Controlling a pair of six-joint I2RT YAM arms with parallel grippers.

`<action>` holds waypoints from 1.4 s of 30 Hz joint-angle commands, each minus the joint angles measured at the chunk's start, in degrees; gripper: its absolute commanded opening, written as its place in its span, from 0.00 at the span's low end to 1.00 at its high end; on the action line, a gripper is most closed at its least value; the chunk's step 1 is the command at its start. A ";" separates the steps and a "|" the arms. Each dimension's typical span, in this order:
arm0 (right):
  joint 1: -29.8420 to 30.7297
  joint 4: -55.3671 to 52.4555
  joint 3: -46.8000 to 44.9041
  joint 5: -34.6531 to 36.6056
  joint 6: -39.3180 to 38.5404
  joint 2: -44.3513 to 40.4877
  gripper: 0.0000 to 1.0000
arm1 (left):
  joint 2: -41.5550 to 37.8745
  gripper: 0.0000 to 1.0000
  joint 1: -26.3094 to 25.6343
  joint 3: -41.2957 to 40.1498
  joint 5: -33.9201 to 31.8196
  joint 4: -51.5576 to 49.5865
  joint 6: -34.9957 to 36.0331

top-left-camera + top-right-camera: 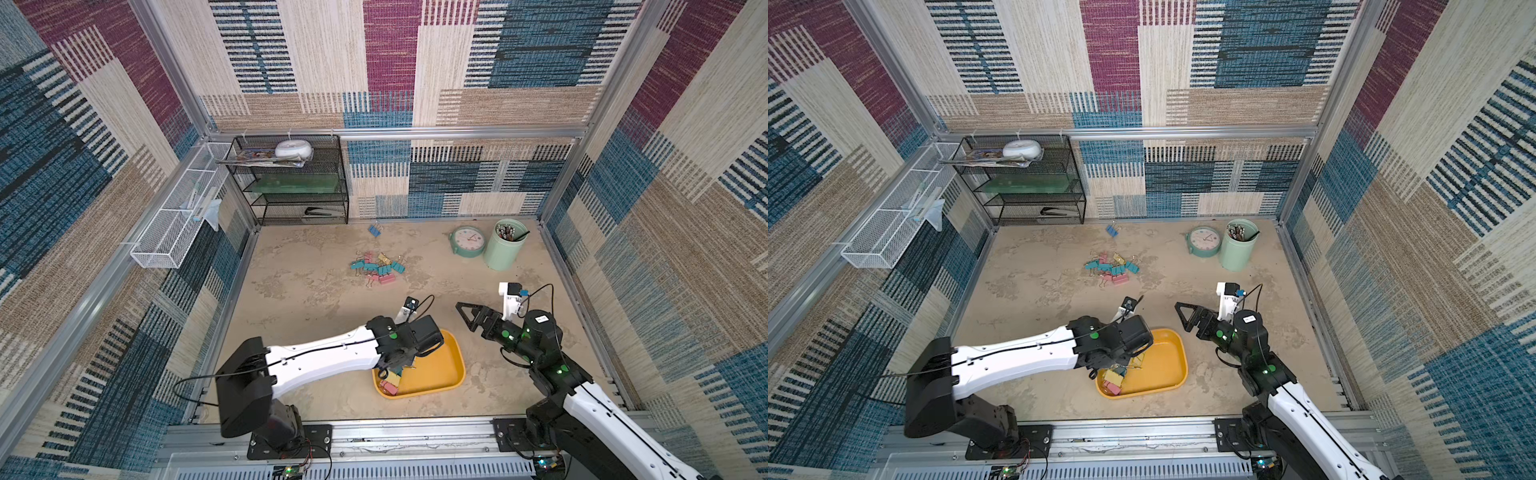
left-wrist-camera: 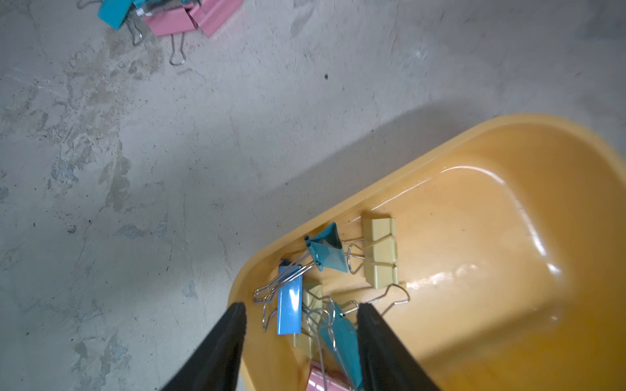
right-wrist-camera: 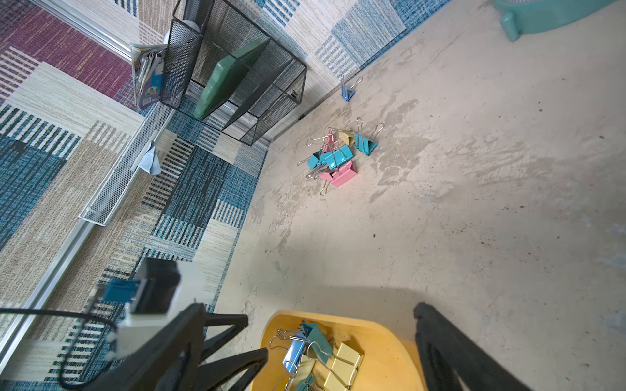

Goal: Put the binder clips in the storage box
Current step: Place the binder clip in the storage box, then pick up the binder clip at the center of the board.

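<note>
Several binder clips (image 2: 327, 248) already lie in the storage box (image 2: 491, 254): teal, blue, pale yellow and pink ones. They are crowded into the end nearest the left arm, and the rest of the yellow-orange tray is bare. In both top views the box is seen at about 6 o'clock on the table (image 1: 299, 299). A tangled pile of clips (image 1: 378, 268) waits near the centre, and a lone blue clip (image 1: 375, 230) sits at 12 o'clock, close to the rear wall.

The left hand (image 2: 301, 306) is poised over the filled end with its jaws partly spread. Nothing is clamped between them; a teal clip lies close beside one finger (image 2: 372, 338). The right hand (image 1: 464, 316) is held wide open and empty, just beside the box at about 1 o'clock from it.

Trouble is likeliest from the wire loops. A loop could be snagged by a finger as the left hand is raised, and a clip dragged over the low rim. The light tray could also be nudged by either hand. In the pile the handles are interlocked, so one grasp may lift several clips and some may be shed on the way. The lone clip may be awkward to reach so near the wall.

The gap between the left fingers is shown only by the left wrist view; in the top views that hand is hidden under its own wrist. The mint alarm clock (image 1: 468, 241) and pen cup (image 1: 505, 245) at 2 o'clock are shown whole only from above, whereas the pile's tangle is clearest from the right wrist.
</note>
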 commanded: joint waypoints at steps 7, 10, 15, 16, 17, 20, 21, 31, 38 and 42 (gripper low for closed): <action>5.34 -0.08 12.64 -0.31 -9.45 15.08 1.00 | -27.51 0.77 24.56 -16.98 10.13 21.68 5.05; 10.64 -3.78 22.08 5.50 -15.98 26.11 0.97 | -33.91 0.84 32.06 -27.09 11.61 31.50 5.69; 13.41 -6.59 35.50 9.33 -22.04 44.27 0.90 | -36.52 1.00 43.72 -41.49 21.86 45.52 2.28; 13.36 -7.02 38.71 10.10 -23.14 47.77 0.89 | -36.13 0.99 45.18 -43.76 23.29 48.42 2.53; 13.33 -7.97 41.84 11.84 -24.07 51.35 0.89 | -35.86 0.99 46.40 -44.82 24.36 49.58 2.18; 11.79 -11.21 51.39 15.01 -24.43 61.62 0.87 | -35.76 0.99 47.52 -44.73 26.95 49.99 4.47; 11.21 -11.83 54.36 14.25 -24.83 64.83 0.86 | -35.81 0.99 47.51 -45.12 27.23 50.90 4.63; 4.13 -19.03 83.71 5.16 -23.58 93.35 0.76 | -34.75 0.99 47.50 -47.88 38.37 60.90 6.18; 3.56 -15.74 84.40 0.65 -19.78 97.55 0.40 | -32.42 0.99 47.23 -48.00 42.93 64.84 7.11; 3.57 -14.05 81.40 -0.23 -19.29 96.42 0.28 | -31.00 0.99 47.05 -47.76 43.64 65.36 6.91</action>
